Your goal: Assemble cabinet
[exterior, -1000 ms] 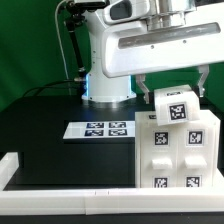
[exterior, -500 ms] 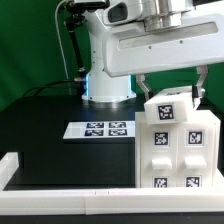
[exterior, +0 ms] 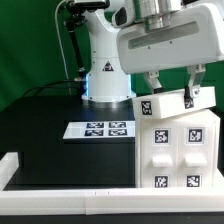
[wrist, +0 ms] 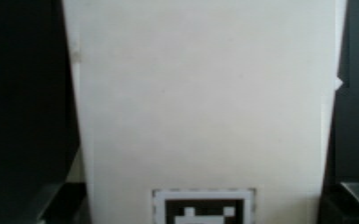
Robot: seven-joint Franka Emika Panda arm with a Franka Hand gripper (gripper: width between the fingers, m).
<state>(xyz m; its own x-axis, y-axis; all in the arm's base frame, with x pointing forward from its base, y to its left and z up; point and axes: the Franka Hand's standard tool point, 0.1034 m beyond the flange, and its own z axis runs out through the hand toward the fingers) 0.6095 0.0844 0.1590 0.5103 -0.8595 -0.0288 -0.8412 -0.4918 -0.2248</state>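
Black table (exterior: 40, 140), marker board (exterior: 100, 128) behind; top panel (exterior: 167, 103) now tilted, shifted off cabinet (exterior: 178, 150) (not seated); gripper (exterior: 170, 92) fingers clamped on it

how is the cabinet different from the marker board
The cabinet is a tall box standing upright at the exterior view's right; the marker board is a thin strip lying flat on the black table. The gripper is at the cabinet's top; the marker board lies apart, untouched. Both are white with black-and-white tags.

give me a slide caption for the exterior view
Panda gripper straddles a tagged white piece atop the cabinet.
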